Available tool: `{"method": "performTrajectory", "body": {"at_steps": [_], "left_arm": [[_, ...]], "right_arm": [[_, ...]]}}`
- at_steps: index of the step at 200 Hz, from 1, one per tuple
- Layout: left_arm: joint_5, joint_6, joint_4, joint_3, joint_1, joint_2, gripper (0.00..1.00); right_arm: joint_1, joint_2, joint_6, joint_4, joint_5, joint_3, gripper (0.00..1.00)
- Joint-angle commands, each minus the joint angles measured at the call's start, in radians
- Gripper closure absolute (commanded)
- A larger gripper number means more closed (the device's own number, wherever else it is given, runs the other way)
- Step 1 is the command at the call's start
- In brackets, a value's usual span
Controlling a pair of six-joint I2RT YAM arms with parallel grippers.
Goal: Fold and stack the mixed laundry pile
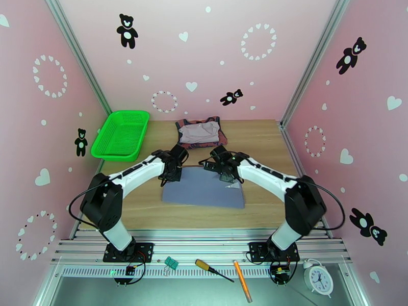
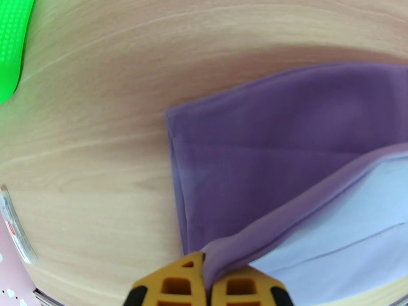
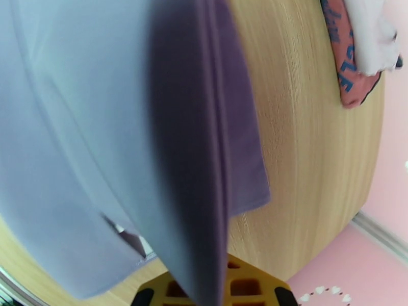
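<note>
Garment point(image 1: 204, 194) clamped by left pincer point(image 2: 206, 266) and right pincer point(image 3: 206, 284)

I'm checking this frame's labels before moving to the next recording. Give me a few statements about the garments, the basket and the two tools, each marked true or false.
1. The left tool and the right tool are each shut on the far edge of the blue-grey piece. True.
2. The green basket stands at the table's far right corner. False: it sits at the far left corner of the table.
3. The pale grey-lilac shirt lies on top of the rust-red top. True.
4. The blue-grey piece overlaps that stack. False: bare wood separates them.
</note>
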Motion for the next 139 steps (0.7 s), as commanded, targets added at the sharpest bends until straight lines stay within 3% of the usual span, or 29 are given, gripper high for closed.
{"method": "performTrajectory", "body": {"at_steps": [1,6,11,17,22,29,42,59,85,111,139], "left_arm": [[-0.039,0.038,0.030,0.034,0.016,0.047,1.00],[-0.044,0.041,0.031,0.039,0.016,0.058,1.00],[-0.049,0.042,0.031,0.045,0.016,0.066,0.92],[-0.054,0.044,0.029,0.050,0.017,0.071,0.75],[-0.058,0.043,0.028,0.056,0.017,0.075,0.54],[-0.063,0.045,0.028,0.061,0.017,0.072,0.37],[-0.076,0.045,0.018,0.072,0.016,0.059,0.21],[-0.098,0.044,-0.003,0.087,0.017,0.023,0.05],[-0.088,0.018,-0.064,0.085,0.017,-0.064,0.01],[0.048,-0.043,-0.078,-0.011,0.018,-0.144,0.02],[0.221,-0.083,0.026,-0.134,0.030,-0.142,0.04]], "right_arm": [[-0.025,0.070,0.098,-0.023,0.003,0.077,0.84],[-0.029,0.080,0.114,-0.024,0.001,0.086,0.76],[-0.031,0.092,0.126,-0.024,-0.002,0.094,0.69],[-0.035,0.097,0.141,-0.019,-0.001,0.099,0.62],[-0.037,0.100,0.152,-0.012,0.002,0.102,0.57],[-0.040,0.099,0.167,-0.004,0.001,0.107,0.52],[-0.048,0.089,0.206,0.004,0.006,0.120,0.42],[-0.064,0.061,0.268,0.000,0.013,0.135,0.37],[-0.067,-0.028,0.422,-0.012,-0.027,0.121,0.36],[-0.066,-0.137,0.707,0.027,-0.246,0.036,0.36],[-0.059,-0.206,0.951,0.210,-0.529,-0.131,0.38]]}}
